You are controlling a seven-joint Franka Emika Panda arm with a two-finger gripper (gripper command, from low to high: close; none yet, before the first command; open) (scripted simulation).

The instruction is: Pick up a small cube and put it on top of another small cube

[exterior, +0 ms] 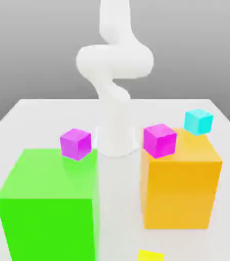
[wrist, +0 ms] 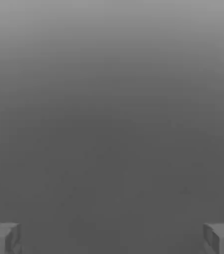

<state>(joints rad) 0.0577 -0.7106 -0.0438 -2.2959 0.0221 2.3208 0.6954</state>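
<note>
Yellow cube (exterior: 150, 255) sits at the table's (exterior: 30, 114) near edge, untouched — the gripper (wrist: 112, 238) hangs with fingers spread wide, empty. Best approach: descend straight over it, centred, clear of the orange block (exterior: 180, 183).

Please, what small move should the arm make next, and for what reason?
Probably it should bring the gripper down toward the yellow cube at the near edge of the table. The jaws stand wide apart with nothing between them, so nothing is picked up yet, and the yellow cube lies free in front of the orange block.
</note>
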